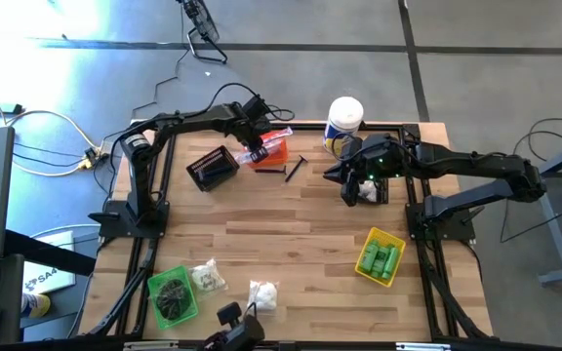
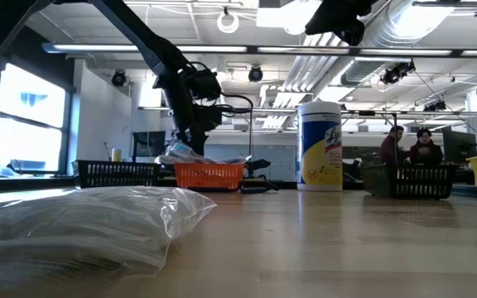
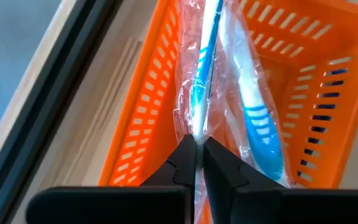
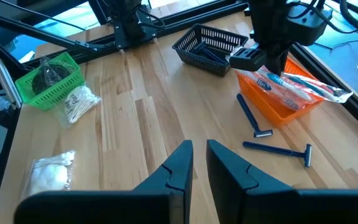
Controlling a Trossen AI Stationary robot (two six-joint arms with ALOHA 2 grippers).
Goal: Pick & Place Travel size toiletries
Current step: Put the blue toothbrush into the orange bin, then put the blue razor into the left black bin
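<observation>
- High view gives me the whole table [image 1: 291, 229]: my left gripper [image 1: 254, 154] sits over the orange bin [image 1: 272, 151] near the far edge, and my right gripper [image 1: 361, 187] hangs out over the right half of the wood.
- Left wrist view shows my left fingers [image 3: 182, 165] pressed together, pinching a clear-wrapped toothbrush [image 3: 199, 81] by the edge of its wrapper, directly above the orange bin [image 3: 148, 93].
- A second wrapped toothbrush [image 3: 253, 106] with a blue-and-white handle lies just beside the pinched one, inside the same bin.
- Right wrist view has my right fingers [image 4: 179, 168] nearly together with only a narrow slit between them; I see nothing held in them.
- From that same view I can see the left gripper [image 4: 260, 59] down at the orange bin [image 4: 278, 102], with wrapped packets sticking out past the bin's rim.
- Two blue razors [image 4: 278, 149] lie loose on the wood just beside the orange bin.
- I see the black bin [image 1: 212, 168] lying just to the left of the orange one, tilted.
- The white canister [image 1: 343, 122] with the yellow label stands at the far edge, near my right arm.
- Green bin [image 1: 174, 295] at the near left holds a dark bundle; a bag of cotton swabs [image 1: 208, 279] lies just beside it and a bag of white puffs [image 1: 262, 294] lies near that.
- Yellow bin [image 1: 380, 256] at the near right holds the green mini bottles [image 1: 381, 259].
- Low view shows people [image 2: 411, 149] in the room beyond the table.
</observation>
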